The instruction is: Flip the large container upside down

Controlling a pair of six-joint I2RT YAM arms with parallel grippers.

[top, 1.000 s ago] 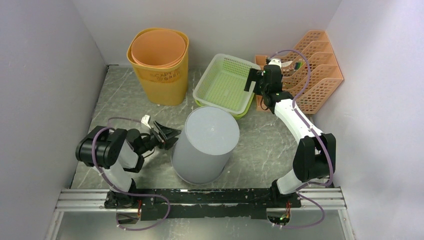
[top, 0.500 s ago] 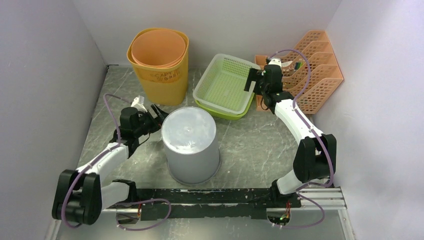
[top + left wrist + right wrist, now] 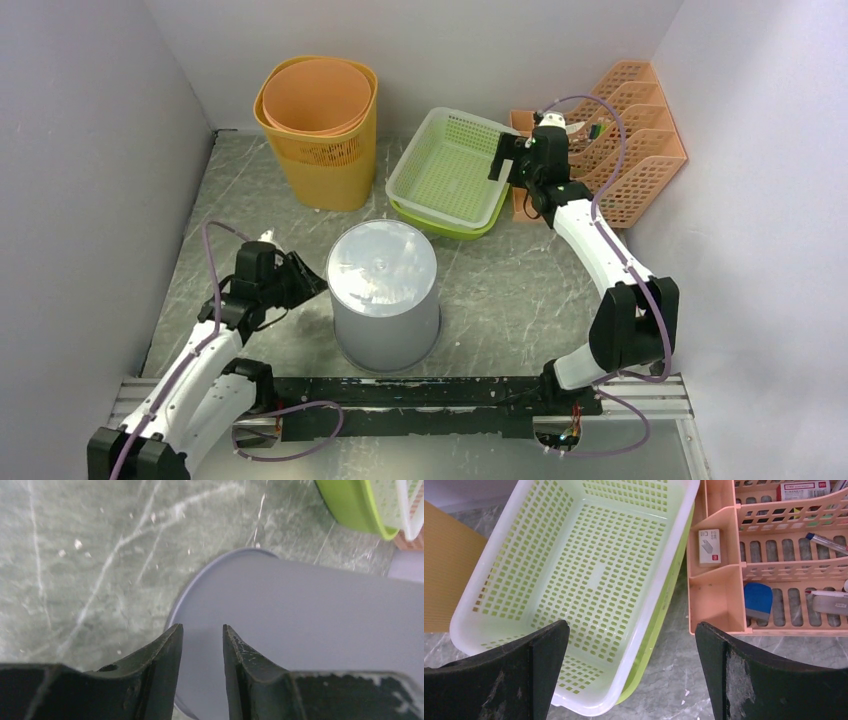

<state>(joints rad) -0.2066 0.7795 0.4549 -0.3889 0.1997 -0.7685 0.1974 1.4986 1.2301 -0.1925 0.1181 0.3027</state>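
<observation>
Tilted earlier, the large grey plastic container [image 3: 383,290] now stands inverted. At its nine o'clock the left gripper [image 3: 201,629] is narrowly parted and empty; the right gripper [image 3: 631,626] gapes wide.

Smooth grey plastic container [image 3: 383,285], glossy base; perforated plastic basket [image 3: 595,575]; veined stone-look table [image 3: 520,290].

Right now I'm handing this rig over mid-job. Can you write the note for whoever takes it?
Left tool: jaws slightly apart, empty, beside the grey container.
Right tool: wide open, empty, above the white mesh basket.
Done: container stands base up, mouth on the table.
Left: apparently only to pull the arms clear.
</observation>
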